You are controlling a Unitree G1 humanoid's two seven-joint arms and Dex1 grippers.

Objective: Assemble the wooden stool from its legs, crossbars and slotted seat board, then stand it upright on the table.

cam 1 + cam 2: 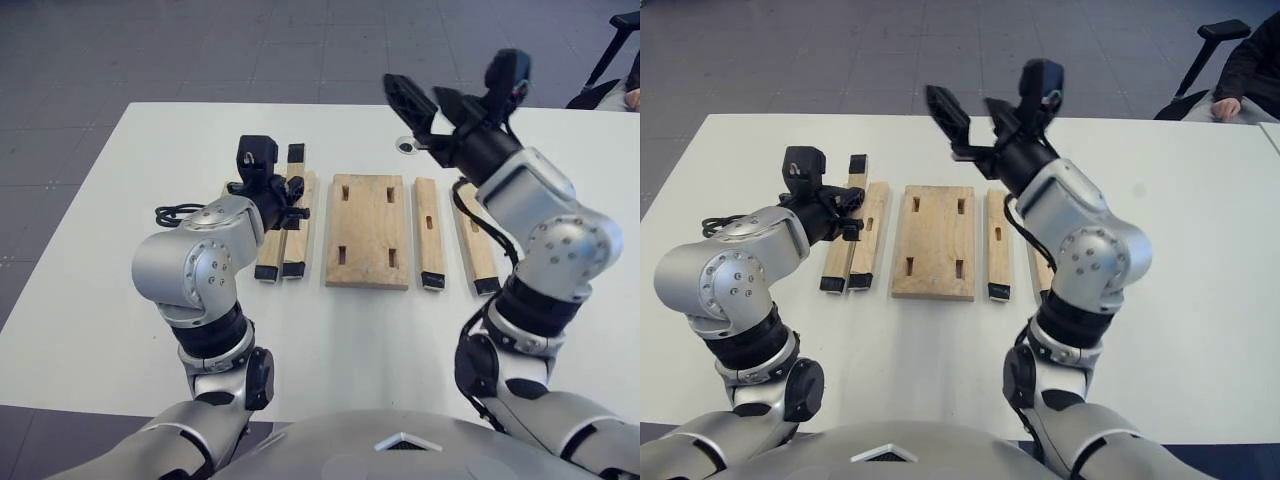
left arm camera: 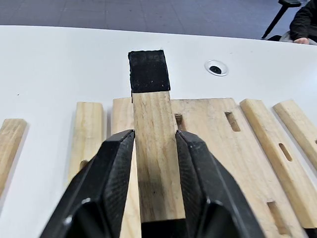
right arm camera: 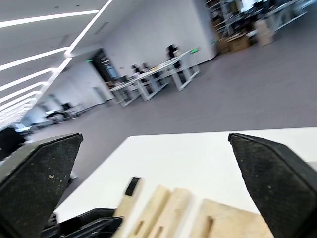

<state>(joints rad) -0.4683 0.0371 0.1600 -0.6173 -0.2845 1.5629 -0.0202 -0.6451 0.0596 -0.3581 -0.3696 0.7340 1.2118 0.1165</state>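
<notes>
- The white table (image 1: 100, 300) carries every part but the one held in the left gripper.
- The slotted seat board (image 1: 367, 230) lies flat at the table's centre, showing four slots.
- Two slotted legs (image 1: 429, 245) lie at the board's 3 o'clock, and a leg pair (image 1: 272, 258) lies at its 9 o'clock.
- The left gripper (image 2: 154, 138), at the board's 9 o'clock, is clamped on a black-capped crossbar (image 2: 151, 109), with the cap toward 12 o'clock.
- The right gripper (image 1: 960, 95) hangs raised at the board's 1 o'clock, fingers spread wide and holding nothing.

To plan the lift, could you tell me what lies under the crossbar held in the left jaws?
A wooden leg and the slotted seat board show at its sides; the held crossbar covers whatever lies directly beneath it.
</notes>
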